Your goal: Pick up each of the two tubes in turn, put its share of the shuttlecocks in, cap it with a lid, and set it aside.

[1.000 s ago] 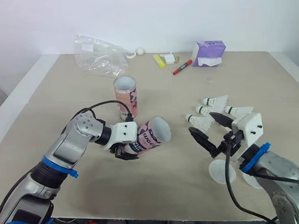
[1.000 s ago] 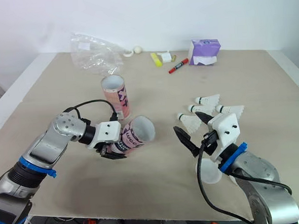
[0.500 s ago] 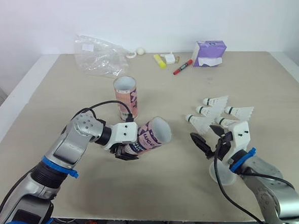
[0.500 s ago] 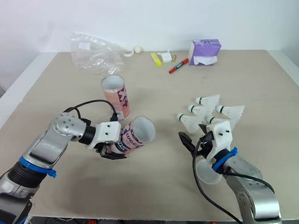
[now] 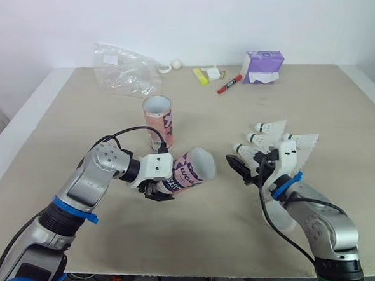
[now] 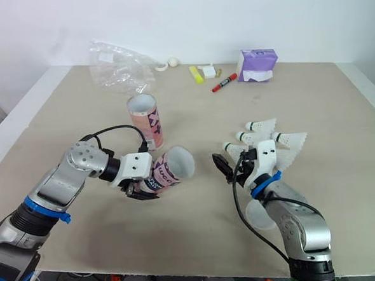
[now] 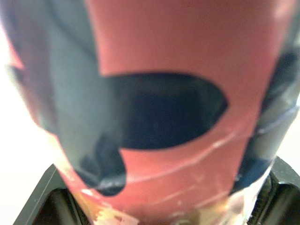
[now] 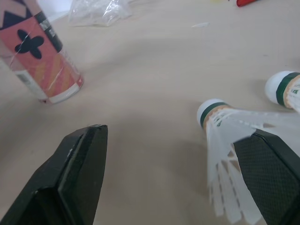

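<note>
I am gripping the pink patterned cardboard tube [image 5: 192, 169] in my left hand [image 5: 157, 188], the fingers pressed against its base end and its open mouth tilting toward 2 o'clock. The second pink cardboard tube [image 5: 158, 122] is standing upright and uncapped at its 11 o'clock. At its 3 o'clock, five white feathered shuttlecocks [image 5: 269, 128] with green-banded cork tips are lying on the matte beige tabletop [image 5: 204, 107]. My right hand [image 8: 178, 136] is spreading its fingers wide, with the nearest shuttlecock [image 8: 225, 140] just beside one finger and not yet pinched. A translucent white round lid [image 6: 259, 217] is lying at the shuttlecocks' 6 o'clock. I am judging the task to be early: one tube lifted, nothing loaded, capped or set aside.
</note>
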Robot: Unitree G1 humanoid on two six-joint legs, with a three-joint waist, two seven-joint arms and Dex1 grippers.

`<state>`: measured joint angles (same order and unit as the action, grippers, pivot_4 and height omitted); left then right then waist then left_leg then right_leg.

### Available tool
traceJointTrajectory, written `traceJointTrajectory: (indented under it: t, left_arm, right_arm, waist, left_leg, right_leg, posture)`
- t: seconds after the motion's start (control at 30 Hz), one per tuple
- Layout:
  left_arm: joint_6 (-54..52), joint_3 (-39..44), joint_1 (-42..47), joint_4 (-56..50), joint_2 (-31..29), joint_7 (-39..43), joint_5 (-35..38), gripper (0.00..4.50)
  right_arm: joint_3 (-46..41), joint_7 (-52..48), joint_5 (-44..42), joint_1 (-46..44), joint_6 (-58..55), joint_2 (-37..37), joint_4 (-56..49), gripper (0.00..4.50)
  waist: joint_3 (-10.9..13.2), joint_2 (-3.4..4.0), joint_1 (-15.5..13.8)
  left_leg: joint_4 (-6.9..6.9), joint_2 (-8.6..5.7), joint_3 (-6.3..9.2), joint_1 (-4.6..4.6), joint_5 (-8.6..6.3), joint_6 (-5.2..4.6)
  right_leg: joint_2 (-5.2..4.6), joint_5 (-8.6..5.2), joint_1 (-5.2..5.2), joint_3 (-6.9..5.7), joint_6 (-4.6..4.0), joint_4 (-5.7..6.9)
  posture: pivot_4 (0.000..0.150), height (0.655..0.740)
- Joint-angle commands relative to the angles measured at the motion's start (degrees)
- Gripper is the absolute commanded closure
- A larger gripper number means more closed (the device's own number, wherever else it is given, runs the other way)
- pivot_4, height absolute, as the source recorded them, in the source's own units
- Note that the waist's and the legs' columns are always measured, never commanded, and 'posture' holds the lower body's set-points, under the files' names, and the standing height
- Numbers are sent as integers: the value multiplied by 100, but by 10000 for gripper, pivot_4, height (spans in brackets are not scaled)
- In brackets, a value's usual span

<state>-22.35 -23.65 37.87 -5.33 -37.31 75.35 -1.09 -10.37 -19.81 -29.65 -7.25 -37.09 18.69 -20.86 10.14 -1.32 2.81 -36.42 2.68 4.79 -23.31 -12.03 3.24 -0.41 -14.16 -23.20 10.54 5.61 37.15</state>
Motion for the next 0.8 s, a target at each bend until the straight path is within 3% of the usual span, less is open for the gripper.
traceJointTrajectory:
  t: [0.03,0.1,0.33,0.67,0.8]
  left_arm:
    - [15,-120,-65,9,41,-71,-41,10330]
    - [14,-119,-64,9,45,-76,-41,10330]
    - [10,-104,-71,-2,34,-78,-33,10330]
    - [37,-89,-55,24,40,-71,-17,10330]
    - [59,-87,-36,65,54,-62,-8,10330]
  right_arm:
    - [-220,38,-149,-243,-78,47,153,12157]
    - [-250,59,-153,-301,-86,46,220,20952]
    - [-262,38,-165,-402,-124,55,367,44869]
    - [-242,-214,-241,-475,-18,287,-156,44869]
    - [-304,-897,-138,-647,239,1249,-895,44869]
  waist:
    - [0,0,-1]
    - [0,0,-1]
    - [0,0,-1]
    - [2,3,0]
    - [5,8,0]
  left_leg:
    - [0,0,0,0,0,0]
    - [0,0,0,0,0,0]
    - [0,0,0,-1,0,0]
    - [0,0,0,-1,0,0]
    - [0,-2,0,-2,0,0]
  right_leg:
    - [0,-1,0,0,1,0]
    - [0,-1,0,0,1,0]
    - [0,-1,0,0,1,0]
    - [0,-1,0,0,1,0]
    - [-1,-1,-2,1,2,-1]
  posture:
    - [1500,7400]
    - [1500,7400]
    - [1500,7400]
    - [1500,7400]
    - [1500,7400]
